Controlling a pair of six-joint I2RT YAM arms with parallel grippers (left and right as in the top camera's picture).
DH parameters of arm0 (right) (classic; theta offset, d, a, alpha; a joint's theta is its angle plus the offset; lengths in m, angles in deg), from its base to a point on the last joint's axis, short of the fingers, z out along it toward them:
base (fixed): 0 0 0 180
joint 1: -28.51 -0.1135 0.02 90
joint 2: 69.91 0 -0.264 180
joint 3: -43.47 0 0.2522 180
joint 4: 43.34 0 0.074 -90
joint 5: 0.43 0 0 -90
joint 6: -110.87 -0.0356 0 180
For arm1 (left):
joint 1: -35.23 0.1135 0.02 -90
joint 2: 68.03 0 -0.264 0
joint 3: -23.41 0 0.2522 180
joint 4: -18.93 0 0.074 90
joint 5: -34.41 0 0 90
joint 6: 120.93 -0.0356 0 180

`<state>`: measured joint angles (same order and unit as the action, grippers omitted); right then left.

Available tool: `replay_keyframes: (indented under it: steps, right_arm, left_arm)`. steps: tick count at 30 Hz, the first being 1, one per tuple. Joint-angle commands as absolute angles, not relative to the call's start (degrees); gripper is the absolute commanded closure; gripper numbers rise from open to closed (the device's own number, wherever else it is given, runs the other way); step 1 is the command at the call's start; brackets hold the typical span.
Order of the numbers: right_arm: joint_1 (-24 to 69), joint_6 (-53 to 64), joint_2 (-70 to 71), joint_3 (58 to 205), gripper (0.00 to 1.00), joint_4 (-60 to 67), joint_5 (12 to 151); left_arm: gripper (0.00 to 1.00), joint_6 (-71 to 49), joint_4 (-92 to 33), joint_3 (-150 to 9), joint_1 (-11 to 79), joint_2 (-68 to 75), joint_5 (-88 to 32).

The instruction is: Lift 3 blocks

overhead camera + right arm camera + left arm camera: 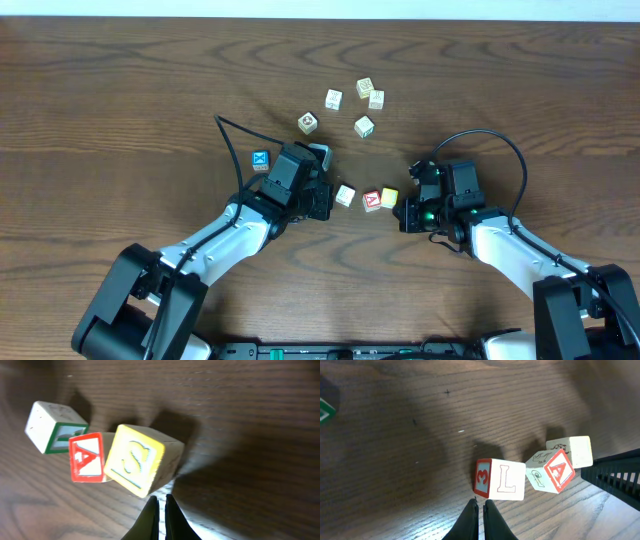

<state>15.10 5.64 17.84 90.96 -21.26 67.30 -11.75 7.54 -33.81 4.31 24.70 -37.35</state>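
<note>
Dark brown table (120, 100), matte and heavily grained, fills your view. On it your left gripper (330, 200) and right gripper (405, 208) face each other. Both pincers are clenched, fingers pressed together, grasping nothing. Between them three small, square-edged wooden cubes sit on the table in a row running left to right. The whitish-cream block (345, 195) is just beside the left tips. The red "A" block (371, 200) is in the middle, turned corner-on. The pale yellow block (389, 197) touches it, just beside the right tips. As cubes, they show no long axis.
</note>
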Motion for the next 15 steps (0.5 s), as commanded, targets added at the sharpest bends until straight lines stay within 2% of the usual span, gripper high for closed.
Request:
replay_keyframes:
  steps: [1, 7, 15]
  right_arm:
    - [14.82, 6.14, 18.12, 90.85, 0.96, -21.15, 69.86]
    - [14.82, 5.62, 18.10, 90.87, 0.97, -20.23, 69.84]
    - [15.54, 5.03, 18.08, 90.87, 0.97, -19.69, 72.66]
  left_arm:
    - [0.93, -8.98, 7.41, -33.42, 4.27, 25.60, -38.73]
    - [0.93, -9.50, 6.27, -33.42, 4.29, 25.99, -43.45]
    - [0.93, -14.40, 7.25, -33.51, 4.29, 28.79, -43.42]
